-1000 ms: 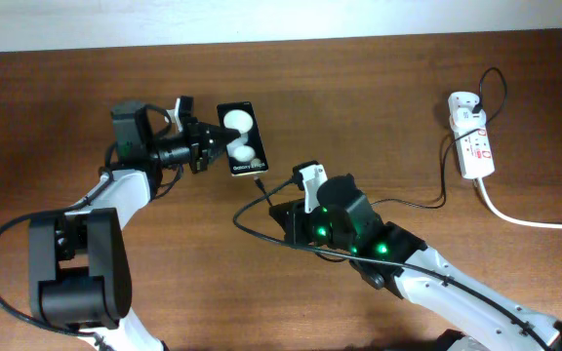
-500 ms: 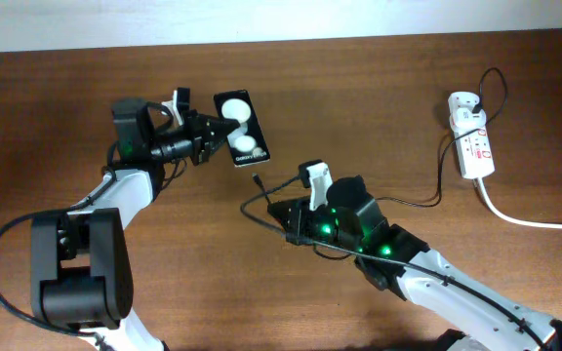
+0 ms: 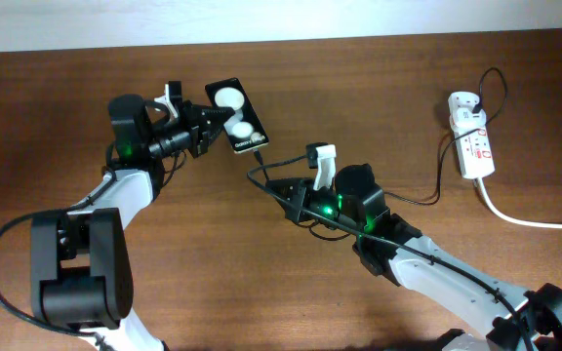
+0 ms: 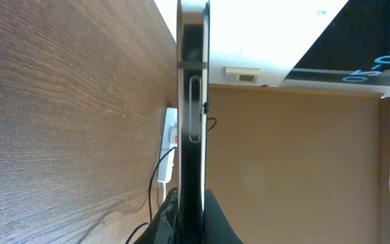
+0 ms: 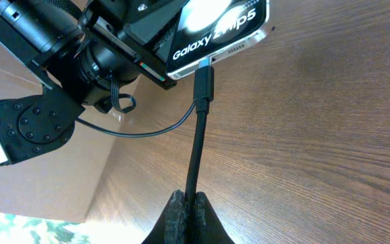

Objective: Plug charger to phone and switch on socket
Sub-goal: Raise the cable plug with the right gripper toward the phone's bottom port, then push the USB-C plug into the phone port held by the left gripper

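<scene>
My left gripper is shut on the black phone, holding it tilted above the table; its thin edge fills the left wrist view, with the jaws clamped on it. My right gripper is shut on the black charger cable, jaws pinching it behind the plug. The plug tip sits at the port of the phone's lower end; I cannot tell how deep it is in. The cable runs right to the adapter on the white socket.
The socket's thick white cord runs off the right edge. The black cable loops across the wood table between my right arm and the socket. A pale wall borders the table's far edge.
My left gripper has lifted and turned the phone up and to the left. My right gripper has followed with the cable, bringing the plug tip up to the phone's lower end.
</scene>
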`<state>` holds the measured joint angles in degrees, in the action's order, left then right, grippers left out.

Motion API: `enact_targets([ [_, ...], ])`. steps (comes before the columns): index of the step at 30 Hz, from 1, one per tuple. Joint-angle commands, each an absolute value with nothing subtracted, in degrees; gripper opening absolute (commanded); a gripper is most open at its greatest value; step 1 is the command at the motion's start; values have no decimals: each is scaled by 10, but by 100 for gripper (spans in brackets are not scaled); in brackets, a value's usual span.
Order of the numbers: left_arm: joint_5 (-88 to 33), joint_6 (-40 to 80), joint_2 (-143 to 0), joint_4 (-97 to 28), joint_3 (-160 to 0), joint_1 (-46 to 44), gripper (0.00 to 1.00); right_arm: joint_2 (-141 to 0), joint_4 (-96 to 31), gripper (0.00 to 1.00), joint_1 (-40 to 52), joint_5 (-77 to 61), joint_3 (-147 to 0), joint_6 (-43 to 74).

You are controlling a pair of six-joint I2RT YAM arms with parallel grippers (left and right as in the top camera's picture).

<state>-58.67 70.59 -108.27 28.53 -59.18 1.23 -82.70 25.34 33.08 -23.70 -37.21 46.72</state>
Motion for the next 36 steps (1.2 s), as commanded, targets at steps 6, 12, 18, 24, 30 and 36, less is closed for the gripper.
enact_targets([
  [6, -586, 702, -1080, 300, -603, -1, 0, -838, 260, 4, 329, -249, -364, 470],
  [12, -585, 702, -1080, 300, -603, -3, 0, -838, 259, 4, 329, -234, -364, 470],
  [18, -585, 702, -1080, 300, -603, -3, 0, -838, 255, 4, 329, -218, -364, 470],
  [24, -586, 702, -1080, 300, -603, -3, 0, -838, 251, 4, 329, -205, -364, 470],
  [30, -586, 702, -1080, 300, -603, -3, 0, -838, 256, 4, 329, -208, -364, 470],
  [36, -586, 696, -1080, 300, -603, -3, 0, -838, 260, 4, 329, -214, -364, 470],
])
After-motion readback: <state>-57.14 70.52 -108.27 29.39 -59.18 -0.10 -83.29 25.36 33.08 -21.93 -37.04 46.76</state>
